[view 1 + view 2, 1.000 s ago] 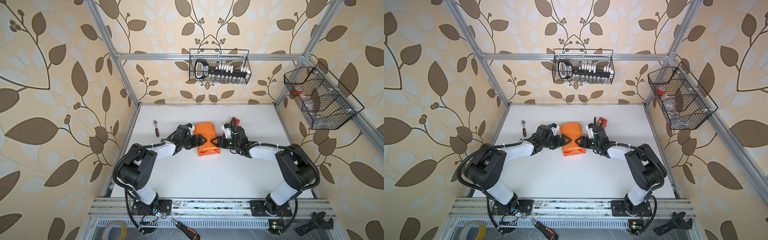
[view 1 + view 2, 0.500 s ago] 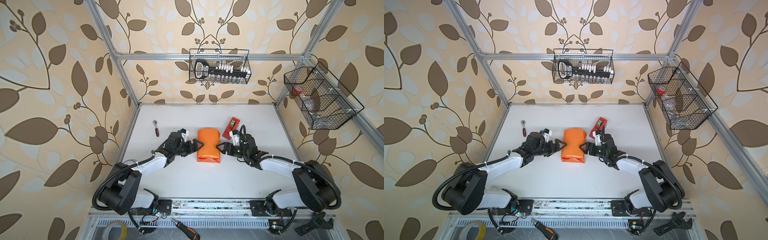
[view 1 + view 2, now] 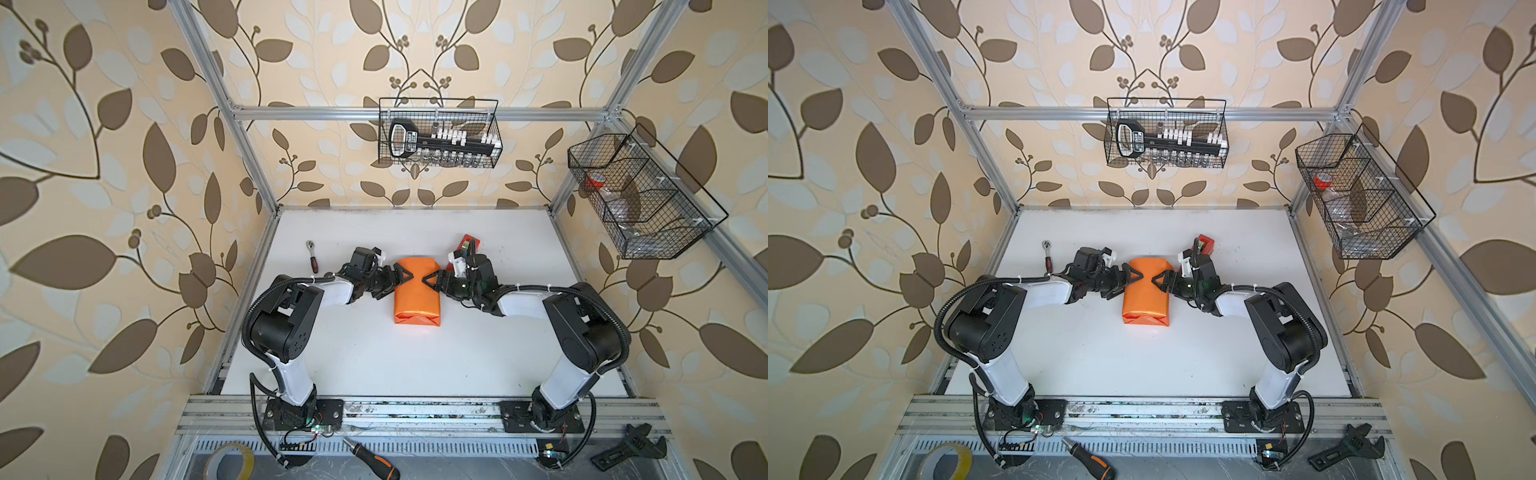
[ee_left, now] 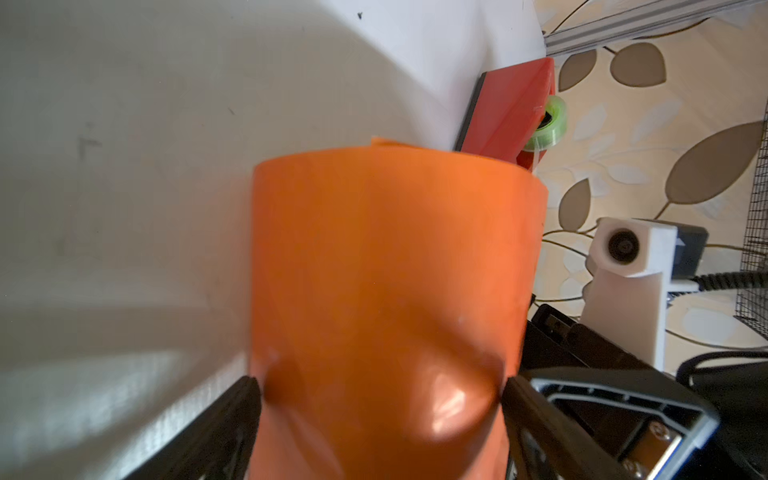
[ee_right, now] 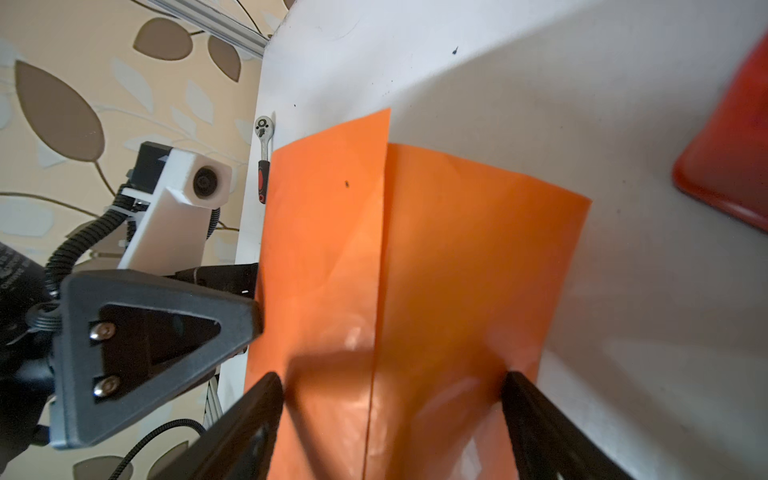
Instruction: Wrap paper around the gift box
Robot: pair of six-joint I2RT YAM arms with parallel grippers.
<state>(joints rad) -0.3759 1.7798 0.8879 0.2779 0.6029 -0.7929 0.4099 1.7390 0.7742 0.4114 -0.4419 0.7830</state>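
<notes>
Top views, wrapping cell: orange paper (image 3: 417, 299) parcel lay mid-way on the table (image 3: 374, 357) between both arms, near the red dispenser (image 3: 468, 243).
Left gripper (image 4: 379, 386) held its jaws wide, fingertips (image 4: 232, 409) denting the paper on both sides. Right gripper (image 5: 391, 381) straddled the paper, jaws wide, tips at its edges; whether it pinched the paper could not be told.

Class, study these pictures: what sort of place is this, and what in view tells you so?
Probably a robot test booth, not a real room: a metal frame edges the wallpaper, and the left arm and right arm are bolted to a rail.
</notes>
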